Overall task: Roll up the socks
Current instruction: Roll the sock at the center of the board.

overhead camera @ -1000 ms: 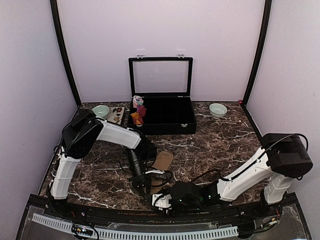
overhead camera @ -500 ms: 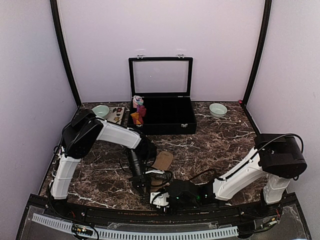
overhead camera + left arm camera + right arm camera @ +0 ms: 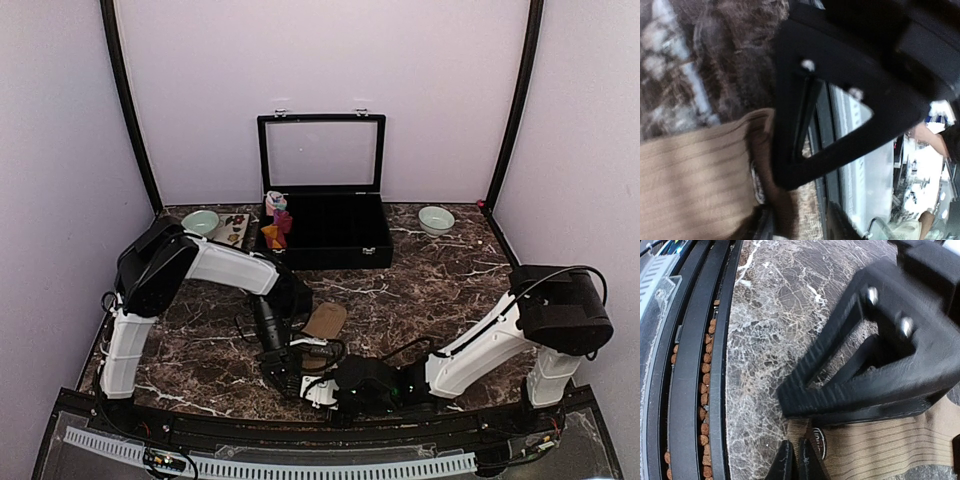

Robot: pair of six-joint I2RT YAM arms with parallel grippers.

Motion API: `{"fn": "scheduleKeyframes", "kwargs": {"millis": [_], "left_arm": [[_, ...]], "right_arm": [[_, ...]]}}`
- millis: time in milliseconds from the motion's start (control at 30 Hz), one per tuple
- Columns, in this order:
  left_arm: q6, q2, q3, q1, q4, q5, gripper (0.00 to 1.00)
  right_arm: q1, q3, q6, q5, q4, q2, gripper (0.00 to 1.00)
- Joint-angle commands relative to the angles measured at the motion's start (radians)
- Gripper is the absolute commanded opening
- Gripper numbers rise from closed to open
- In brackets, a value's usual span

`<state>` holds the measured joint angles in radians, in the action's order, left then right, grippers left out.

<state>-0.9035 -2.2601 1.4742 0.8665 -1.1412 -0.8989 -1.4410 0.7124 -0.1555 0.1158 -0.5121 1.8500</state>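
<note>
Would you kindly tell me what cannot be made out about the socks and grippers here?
Top external: the near end of the tan sock is hidden beneath the left gripper and right gripper; neither grip is readable.
Left wrist: blurred; a finger covers the sock's edge.
Top external: the red-maroon socks in the case are too small to judge rolled or flat.

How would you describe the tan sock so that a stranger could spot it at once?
Find the black case at the back of the marble table and come straight toward the near edge. There, the tan sock lies on the marble. Unlike the colourful bundles in the case's left end, it is plain, ribbed and one colour.
</note>
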Motion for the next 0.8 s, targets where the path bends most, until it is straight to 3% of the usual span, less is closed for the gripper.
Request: {"fn": "scheduleKeyframes", "kwargs": {"millis": [0, 100, 333, 467, 600, 767], "left_arm": [[0.095, 0.07, -0.073, -0.022, 0.198, 0.24, 0.48], [0.168, 0.185, -0.181, -0.033, 0.303, 0.277, 0.56], [0.288, 0.632, -0.544, -0.081, 0.624, 0.438, 0.58], [0.237, 0.815, -0.605, -0.089, 0.602, 0.527, 0.59], [0.171, 0.926, -0.616, -0.09, 0.577, 0.497, 0.58], [0.099, 0.933, -0.605, -0.09, 0.532, 0.437, 0.54]], "right_arm": [[-0.004, -0.043, 0.106, -0.019, 0.062, 0.041, 0.04], [-0.003, -0.059, 0.157, -0.025, 0.037, 0.052, 0.03], [-0.001, -0.058, 0.241, -0.063, 0.057, 0.066, 0.02], [0.012, -0.049, 0.295, -0.115, 0.105, 0.063, 0.0], [0.063, -0.048, 0.405, -0.22, 0.127, 0.063, 0.0], [0.143, -0.06, 0.57, -0.385, 0.096, 0.083, 0.0]]}}
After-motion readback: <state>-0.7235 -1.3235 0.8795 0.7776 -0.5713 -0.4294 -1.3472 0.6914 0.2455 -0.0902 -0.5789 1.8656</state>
